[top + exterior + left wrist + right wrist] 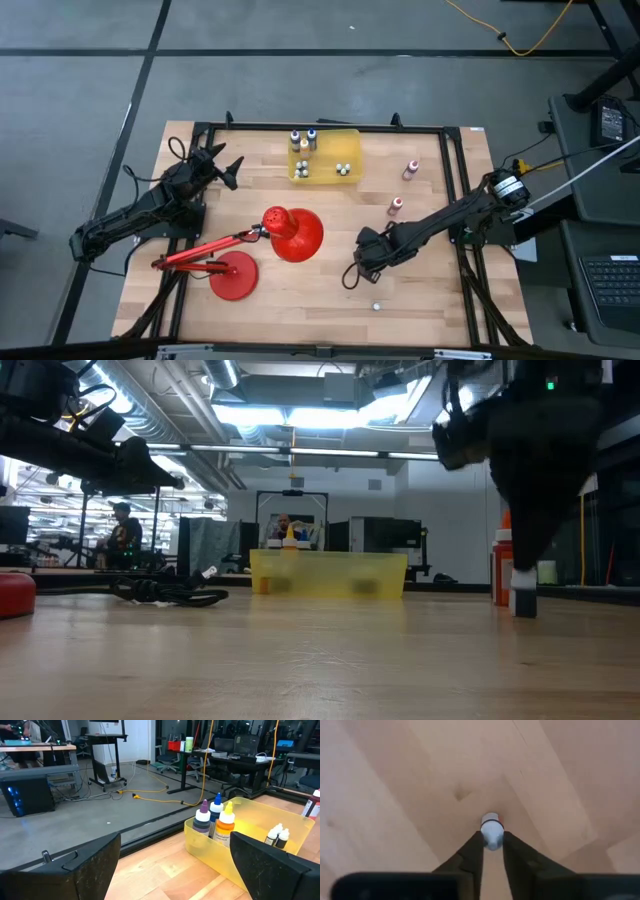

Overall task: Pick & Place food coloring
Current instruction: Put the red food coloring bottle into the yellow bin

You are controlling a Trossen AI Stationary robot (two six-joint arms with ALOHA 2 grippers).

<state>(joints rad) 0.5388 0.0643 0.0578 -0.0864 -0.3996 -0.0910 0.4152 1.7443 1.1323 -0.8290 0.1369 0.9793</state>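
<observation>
Right gripper (pixel 493 840) down at the wooden worktop (pixel 420 280), well out from the yellow bin (pixel 325 175) toward the near edge, to the right of the red desk lamp (pixel 285 235). Fingers (pixel 470 857) closed on a tiny food coloring bottle (pixel 491 831) with a pale cap, pinched on both sides just below the cap; body colour mostly hidden, only a trace of red at one edge. Same bottle seen from the low view standing upright on the wood under the dark gripper (pixel 524 575), white band above a dark base (pixel 523 598).

Left gripper (pixel 222 168) raised just beside the bin, on its side facing the left arm, fingers (pixel 75 870) spread wide apart and holding nothing.

Inside the bin: three taller bottles (pixel 216 820) grouped in the far corner, with purple-grey, blue and yellow tops, plus several tiny capped bottles (pixel 343 168) along the bin's near wall, three of them visible from the left wrist (pixel 277 836).

Outside the bin, on the side toward the right arm: two small red-pink bottles with white caps, one (pixel 410 170) near the bin, the other (pixel 396 206) farther from it. One more tiny pale object (pixel 376 306) lying far from the bin near the worktop's front edge; too small to identify.
</observation>
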